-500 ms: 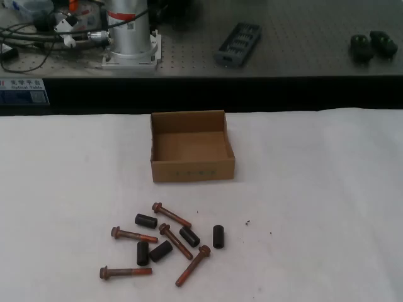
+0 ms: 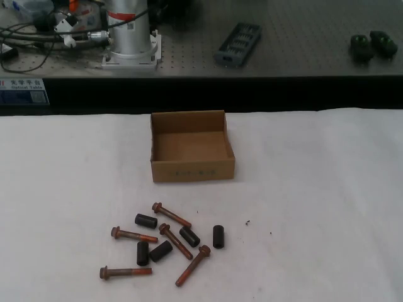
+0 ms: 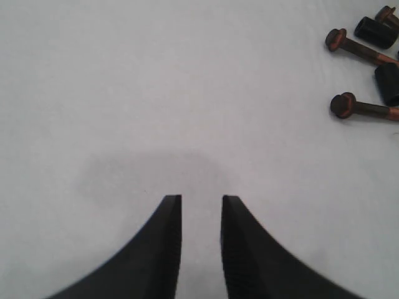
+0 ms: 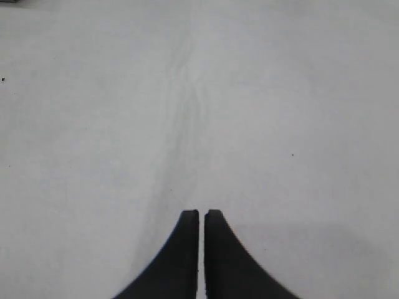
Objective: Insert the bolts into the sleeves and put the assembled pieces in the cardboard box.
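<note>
My left gripper (image 3: 201, 200) held its fingers slightly apart above the white cloth (image 3: 156, 93) near the bolts (image 3: 358, 48), my right gripper (image 4: 201, 215) with fingers seemingly pressed together.

This is a research lab. Behind the white-covered tabletop (image 2: 327, 189) stands a dark optical breadboard (image 2: 302, 50), its surface drilled with a regular grid of mounting holes. On it sit a silver metal column on a bolted base plate (image 2: 128, 28), a tangle of cables and connectors (image 2: 38, 31) and a ribbed black device (image 2: 238, 43). A blue equipment label (image 2: 23, 91) is fixed to its front edge.
</note>
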Controlling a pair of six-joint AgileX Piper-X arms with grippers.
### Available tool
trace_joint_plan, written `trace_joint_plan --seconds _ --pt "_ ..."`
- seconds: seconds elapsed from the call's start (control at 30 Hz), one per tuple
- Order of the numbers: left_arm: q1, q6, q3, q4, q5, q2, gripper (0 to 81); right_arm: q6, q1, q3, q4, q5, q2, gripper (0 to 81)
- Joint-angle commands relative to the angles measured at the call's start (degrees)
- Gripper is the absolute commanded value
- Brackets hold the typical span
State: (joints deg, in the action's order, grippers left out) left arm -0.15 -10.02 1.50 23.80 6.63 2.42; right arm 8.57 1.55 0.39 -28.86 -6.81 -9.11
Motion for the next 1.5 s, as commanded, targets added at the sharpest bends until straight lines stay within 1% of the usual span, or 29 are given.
trace_joint_plan --seconds 0.0,1.0,1.07,1.17,1.3,1.33,1.4,1.47 --pt "0.1 -0.2 -1.5 6.3 0.1 -0.6 17.0 0.5 -0.3 -0.4 0.1 -0.2 0.4 3.7" --pt "0.1 -0.2 -1.5 6.3 0.1 -0.6 17.0 0.5 -0.3 -0.4 0.1 -0.2 0.4 3.7" --pt "0.1 0.0 -1.5 6.1 -0.7 -0.6 17.0 0.5 -0.3 -0.4 0.4 -0.2 0.4 3.7" --pt "0.1 0.0 -1.5 6.1 -0.8 -0.6 17.0 0.5 -0.3 -0.4 3.8 -0.2 0.4 3.7" --pt "0.1 -0.2 -1.5 6.1 -0.8 -0.6 17.0 0.3 -0.3 -0.4 11.7 -0.7 0.4 3.7" --pt "0.1 -0.3 -1.5 6.1 -0.8 -0.6 17.0 -0.8 -0.3 -0.4 13.6 -1.6 0.4 3.7" --pt "0.1 -1.5 -1.5 5.6 -0.5 -0.6 17.0 -7.1 -0.3 -0.4 17.8 -4.7 0.4 3.7" --pt "0.1 -3.0 -1.5 3.8 1.9 -0.6 17.0 -13.1 -0.3 -0.4 20.8 -5.9 0.4 3.7"
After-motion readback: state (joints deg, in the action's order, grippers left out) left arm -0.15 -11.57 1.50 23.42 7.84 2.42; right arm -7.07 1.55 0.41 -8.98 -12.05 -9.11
